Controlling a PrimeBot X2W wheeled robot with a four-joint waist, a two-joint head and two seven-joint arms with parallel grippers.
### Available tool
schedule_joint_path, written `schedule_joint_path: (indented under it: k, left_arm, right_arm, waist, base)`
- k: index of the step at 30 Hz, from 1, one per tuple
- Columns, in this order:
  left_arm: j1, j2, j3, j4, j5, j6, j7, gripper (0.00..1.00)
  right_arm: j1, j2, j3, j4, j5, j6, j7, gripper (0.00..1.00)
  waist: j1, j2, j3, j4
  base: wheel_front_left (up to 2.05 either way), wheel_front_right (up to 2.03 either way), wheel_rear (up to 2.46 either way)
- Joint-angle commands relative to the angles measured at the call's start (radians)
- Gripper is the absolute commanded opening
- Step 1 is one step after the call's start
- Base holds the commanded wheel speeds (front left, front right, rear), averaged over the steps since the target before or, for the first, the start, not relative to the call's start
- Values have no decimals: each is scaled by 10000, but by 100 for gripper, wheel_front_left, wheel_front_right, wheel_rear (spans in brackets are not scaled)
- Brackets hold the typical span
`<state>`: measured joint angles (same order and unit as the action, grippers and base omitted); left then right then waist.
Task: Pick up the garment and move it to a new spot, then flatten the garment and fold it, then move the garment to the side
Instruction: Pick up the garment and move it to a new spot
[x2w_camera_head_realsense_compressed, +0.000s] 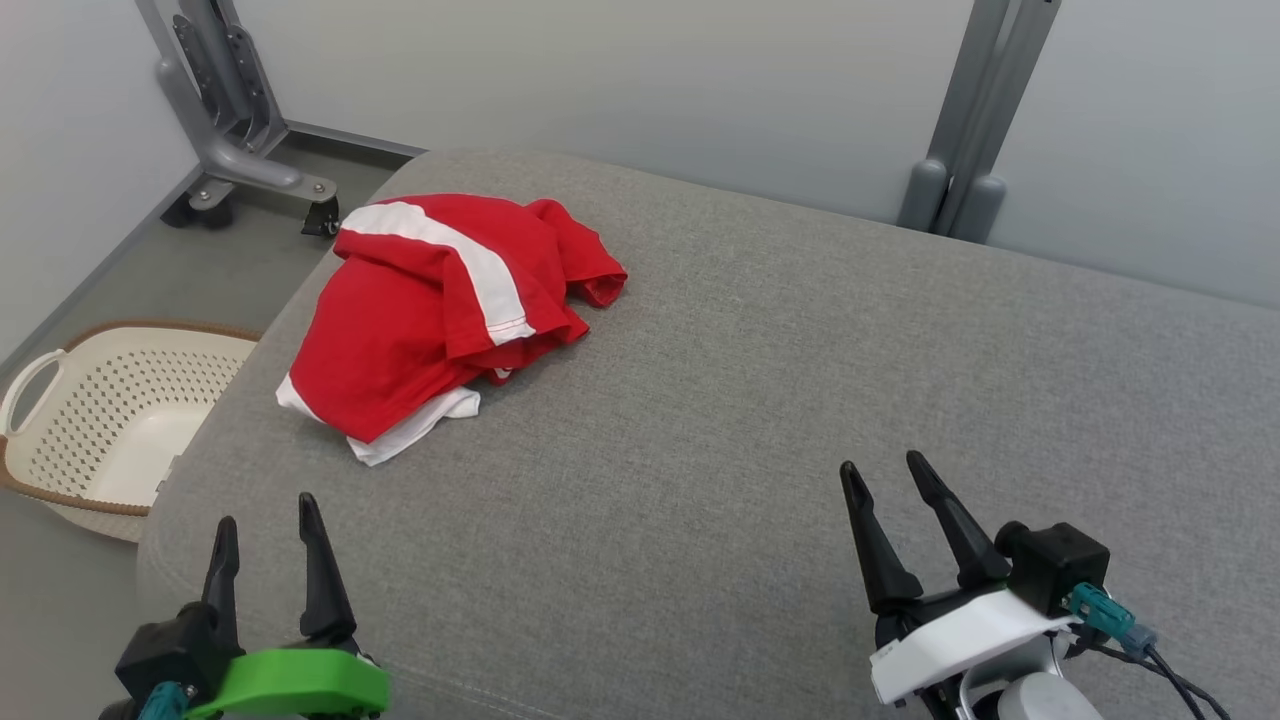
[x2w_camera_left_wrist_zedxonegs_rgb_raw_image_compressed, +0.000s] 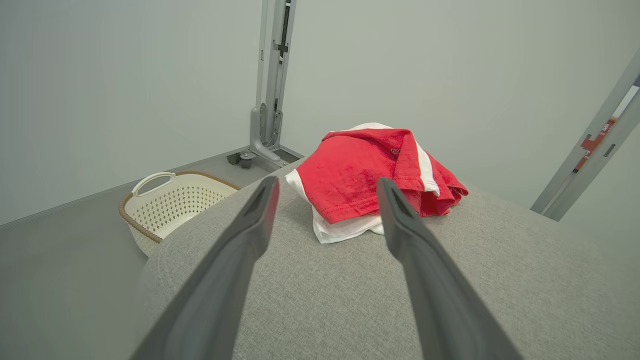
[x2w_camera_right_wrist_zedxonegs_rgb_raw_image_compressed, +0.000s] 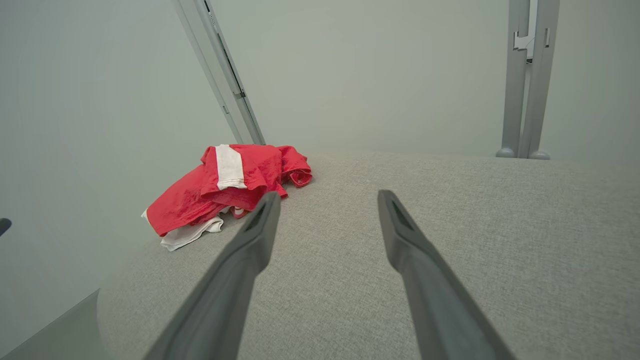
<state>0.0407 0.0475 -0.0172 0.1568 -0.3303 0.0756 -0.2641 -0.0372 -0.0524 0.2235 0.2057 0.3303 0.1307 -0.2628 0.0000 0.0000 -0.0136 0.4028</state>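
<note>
Garment (x2w_camera_head_realsense_compressed: 420, 320) lies bunched far left on cushion (x2w_camera_head_realsense_compressed: 760, 400), close to its edge. Left gripper (x2w_camera_head_realsense_compressed: 267, 510) and right gripper (x2w_camera_head_realsense_compressed: 883, 460) are both spread, empty, on the near side. I'd reach with the left, pinch the top fold deep, and lift clear before carrying it right.

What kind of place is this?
Probably a test room arranged for laundry folding: a red and white garment lies on a grey padded surface, a laundry basket stands on the floor, and metal frame posts stand against plain walls.

I've got bare cushion (x2w_camera_head_realsense_compressed: 800, 400) ahead and right; the heaped shirt (x2w_camera_head_realsense_compressed: 420, 320) blocks far left, with a basket (x2w_camera_head_realsense_compressed: 110, 410) past that edge.
</note>
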Motion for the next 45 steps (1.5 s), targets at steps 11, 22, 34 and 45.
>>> schedule_joint_path:
  k: [11, 22, 34, 45]
  left_arm:
    - [-2939, 505, 293, 1515, 523, -714, 96, 100]
    - [-7048, 1534, -619, 3803, 674, -1602, 3176, 100]
    - [-9049, 1964, -998, 6129, 1210, -692, 4998, 100]
    - [-9304, 1865, -966, 7060, 987, -664, 4126, 0]
  right_arm:
    - [-1234, -1139, -35, -807, -264, 1, -31, 100]
    - [-1932, -2101, -362, -1483, -157, 1, -31, 100]
    - [-2063, -2244, -241, -1613, -45, 1, -31, 100]
    - [-2131, -2111, -211, -1376, -62, 1, -31, 100]
  waist:
    - [0, 0, 1987, -956]
    - [0, 0, 3464, -1527]
    - [0, 0, 4063, -1890]
    - [0, 0, 3882, -1877]
  base:
    - [0, 0, 0]
    - [0, 0, 0]
    - [0, 0, 0]
    - [0, 0, 0]
